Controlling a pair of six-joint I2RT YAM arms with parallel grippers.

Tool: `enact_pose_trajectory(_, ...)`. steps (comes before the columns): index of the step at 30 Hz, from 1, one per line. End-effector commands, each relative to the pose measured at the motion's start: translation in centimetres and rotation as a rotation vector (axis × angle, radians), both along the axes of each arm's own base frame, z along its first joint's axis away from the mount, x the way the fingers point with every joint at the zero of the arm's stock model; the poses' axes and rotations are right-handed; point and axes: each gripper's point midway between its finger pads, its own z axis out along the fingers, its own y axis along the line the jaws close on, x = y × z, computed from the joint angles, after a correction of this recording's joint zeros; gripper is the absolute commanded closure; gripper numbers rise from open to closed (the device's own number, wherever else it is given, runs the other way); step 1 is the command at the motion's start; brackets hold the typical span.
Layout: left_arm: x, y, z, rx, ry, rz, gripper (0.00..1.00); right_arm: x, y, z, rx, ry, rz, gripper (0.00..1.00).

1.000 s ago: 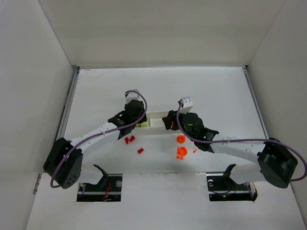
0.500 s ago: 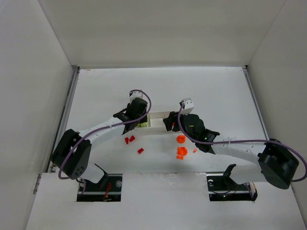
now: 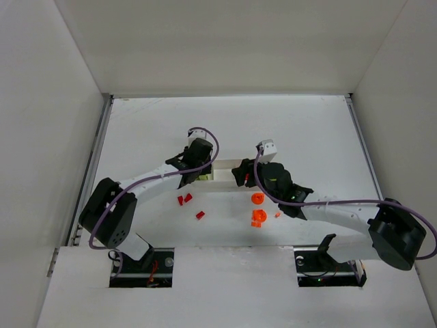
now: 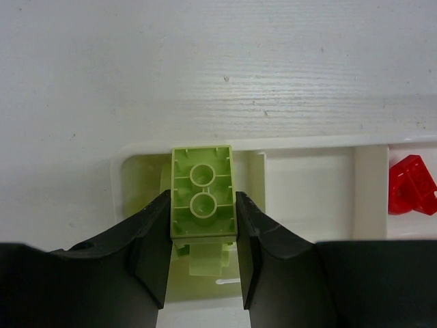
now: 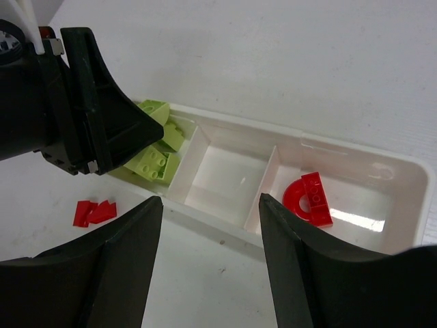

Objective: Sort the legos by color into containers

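Currently the left end effector is gripping a yellow-green brick by its long sides, with the fingers partly closed on it. It is hovering directly above the end compartment of the white tray, where other yellow-green bricks are lying. Judging by this, the drop-off is in hand, and the next move is calling only for the fingers to part so the brick falls inside the walls. The right end effector is hanging partly open and empty beside the tray, with a red arch brick lying in the compartment just right of it. Red bricks and orange pieces are waiting on the counter, in front of both end effectors.
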Motion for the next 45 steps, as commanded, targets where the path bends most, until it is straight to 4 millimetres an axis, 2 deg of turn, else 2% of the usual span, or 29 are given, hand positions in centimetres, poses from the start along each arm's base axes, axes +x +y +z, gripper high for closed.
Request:
enact_pose_trajectory(1,1.2,-0.5,1.8,-0.019,-0.05,-0.003,0.76,0.2,0.3,2.7,0.084,-0.058,0.004,0.35)
enact_pose_trajectory(9,1.1,-0.2,2.8,-0.032,-0.073,0.008,0.69,0.3,0.5,2.3,0.075,-0.045,0.009,0.35)
enact_pose_trajectory(16,-0.1,-0.5,3.9,-0.069,-0.087,-0.003,0.63,0.2,0.7,2.0,0.063,-0.038,0.019,0.34)
enact_pose_trajectory(20,-0.4,0.0,4.7,-0.089,-0.104,0.008,0.57,0.3,0.9,2.1,0.078,-0.037,0.02,0.33)
enact_pose_trajectory(27,-0.4,0.3,4.0,-0.077,-0.09,0.015,0.57,0.2,0.7,2.3,0.078,-0.043,0.018,0.33)
enact_pose_trajectory(30,-0.6,0.5,4.7,-0.092,-0.112,0.022,0.57,0.1,0.5,2.4,0.08,-0.047,0.013,0.34)
enact_pose_trajectory(32,-0.8,0.7,5.5,-0.113,-0.131,0.027,0.57,0.1,0.5,2.4,0.081,-0.046,0.016,0.39)
enact_pose_trajectory(36,-1.5,2.0,7.3,-0.168,-0.184,0.065,0.58,0.1,0.9,2.1,0.058,-0.038,0.029,0.64)
enact_pose_trajectory(38,-2.0,3.0,7.9,-0.191,-0.205,0.094,0.59,-0.4,1.8,2.0,0.042,-0.028,0.058,0.71)
enact_pose_trajectory(42,-3.5,5.6,7.9,-0.232,-0.225,0.163,0.63,-2.7,3.0,1.2,0.004,0.011,0.111,0.78)
enact_pose_trajectory(45,-5.0,8.0,6.9,-0.265,-0.231,0.227,0.67,-6.3,5.0,-0.4,-0.028,0.062,0.216,0.75)
